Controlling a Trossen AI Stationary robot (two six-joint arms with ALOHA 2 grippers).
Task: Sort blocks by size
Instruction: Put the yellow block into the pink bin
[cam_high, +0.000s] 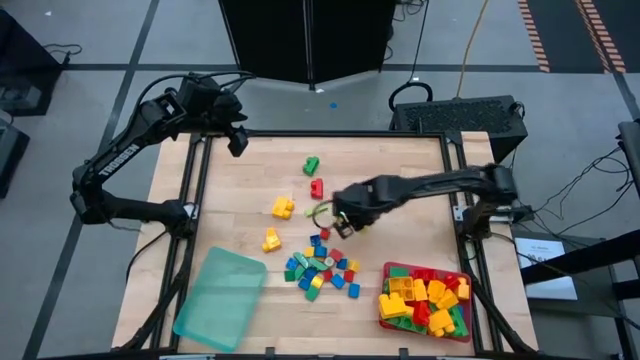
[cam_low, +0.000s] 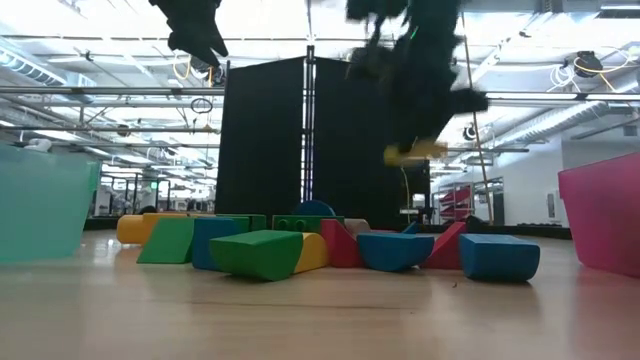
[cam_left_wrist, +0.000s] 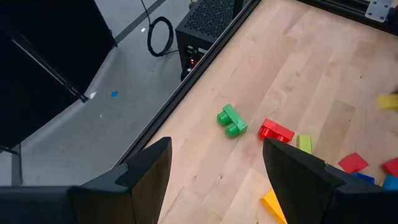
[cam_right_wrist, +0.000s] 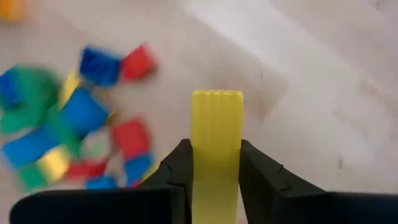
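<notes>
Loose blocks lie on the wooden table: a mixed heap (cam_high: 320, 268) of small ones near the middle, and farther off a green (cam_high: 311, 165), a red (cam_high: 316, 187) and two yellow blocks (cam_high: 283, 208). My right gripper (cam_high: 350, 220) hangs over the table's middle, just beyond the heap, shut on a yellow oblong block (cam_right_wrist: 216, 124). My left gripper (cam_high: 236, 140) waits open above the far left corner, with nothing between its fingers (cam_left_wrist: 149, 171). My right gripper pinches the yellow block by its two long sides (cam_right_wrist: 216, 171) between its two fingers (cam_right_wrist: 180, 167). The fingers come from above, pointing down. The block (cam_low: 415, 152) reaches out past the fingertips and is lifted well clear of the table, about level.
A red tray (cam_high: 392, 272) with several larger blocks stands at the near right corner. A translucent teal tray (cam_high: 222, 297) lies at the near left. Bare wood lies along the far edge and between the two trays' sides.
</notes>
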